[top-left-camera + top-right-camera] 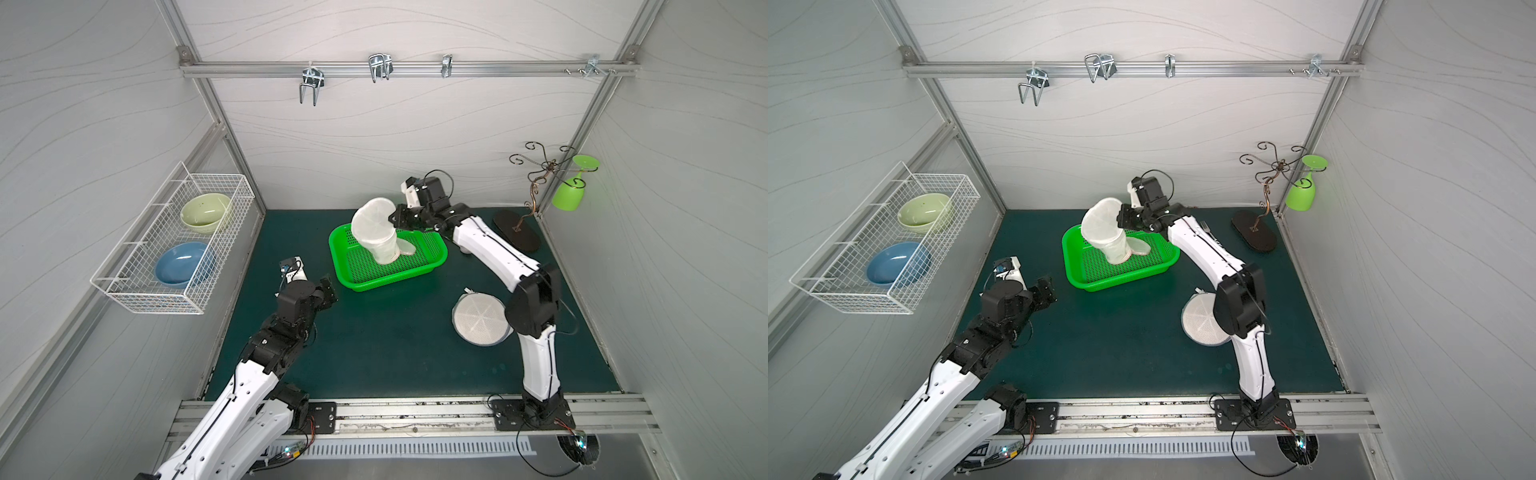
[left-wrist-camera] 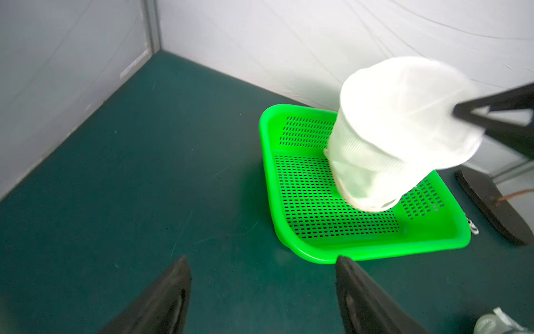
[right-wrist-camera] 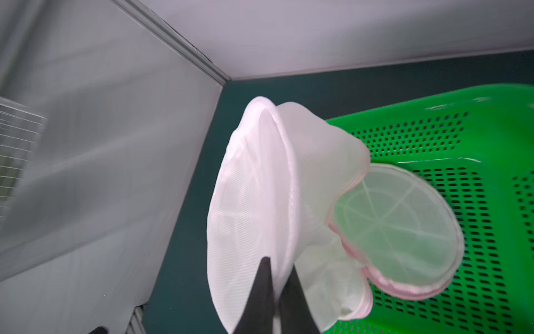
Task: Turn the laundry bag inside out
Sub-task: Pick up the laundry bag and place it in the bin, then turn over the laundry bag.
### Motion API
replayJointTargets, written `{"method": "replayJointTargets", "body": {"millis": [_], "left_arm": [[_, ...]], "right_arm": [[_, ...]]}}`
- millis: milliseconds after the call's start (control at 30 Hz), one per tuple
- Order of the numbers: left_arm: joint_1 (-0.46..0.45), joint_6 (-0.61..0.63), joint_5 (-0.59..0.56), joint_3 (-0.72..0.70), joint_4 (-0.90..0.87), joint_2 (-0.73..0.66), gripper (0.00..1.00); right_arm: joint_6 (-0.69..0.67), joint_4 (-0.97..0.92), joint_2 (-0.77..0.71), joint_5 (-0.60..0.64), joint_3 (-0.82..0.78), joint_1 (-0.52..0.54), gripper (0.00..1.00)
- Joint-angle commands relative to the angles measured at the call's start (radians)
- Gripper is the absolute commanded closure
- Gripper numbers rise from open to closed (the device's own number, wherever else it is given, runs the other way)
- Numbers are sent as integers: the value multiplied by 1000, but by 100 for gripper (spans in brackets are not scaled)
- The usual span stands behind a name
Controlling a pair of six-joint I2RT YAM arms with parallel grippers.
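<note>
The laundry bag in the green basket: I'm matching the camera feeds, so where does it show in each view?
Top view: laundry bag at centre, rising from the green basket.
Top view: the bag a little left of centre.
Left wrist: the bag at upper right.
Right wrist: the bag at centre, pinched by the right gripper.
Shared landmark: the green basket, in all four views.

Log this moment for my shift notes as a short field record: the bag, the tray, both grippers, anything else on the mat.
green tray: on the mat
laundry bag: white mesh, rim lifted, lower end resting in the tray
right gripper: shut on the bag's rim
left gripper: open, empty, short of the tray
flat mesh disc: lying on the mat, apart from the tray
</note>
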Motion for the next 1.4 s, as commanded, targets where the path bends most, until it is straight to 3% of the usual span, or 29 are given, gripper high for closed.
{"method": "replayJointTargets", "body": {"millis": [0, 367, 533, 600, 733, 867, 1000, 1200, 1367], "left_arm": [[4, 278, 163, 59, 115, -16, 19], [-2, 756, 676, 166, 160, 19, 19], [-96, 915, 762, 277, 84, 101, 16], [-189, 1000, 742, 310, 36, 138, 15], [-389, 1167, 562, 335, 45, 204, 11], [-472, 1234, 415, 320, 191, 255, 11], [-506, 1298, 368, 335, 211, 291, 13], [-510, 1353, 362, 367, 173, 326, 37], [-511, 1375, 380, 388, 146, 337, 67]], "right_arm": [[43, -108, -144, -10, -43, -25, 100], [22, -370, -459, -20, -162, -65, 100], [-18, -546, -521, -60, -176, -65, 100], [-28, -588, -542, -63, -187, -65, 100], [-23, -610, -564, -86, -214, -65, 100], [-13, -610, -562, -130, -209, -53, 100], [-43, -638, -550, -145, -178, -29, 100], [-85, -650, -545, -174, -164, -13, 100], [-85, -649, -546, -180, -161, -11, 100]]}}
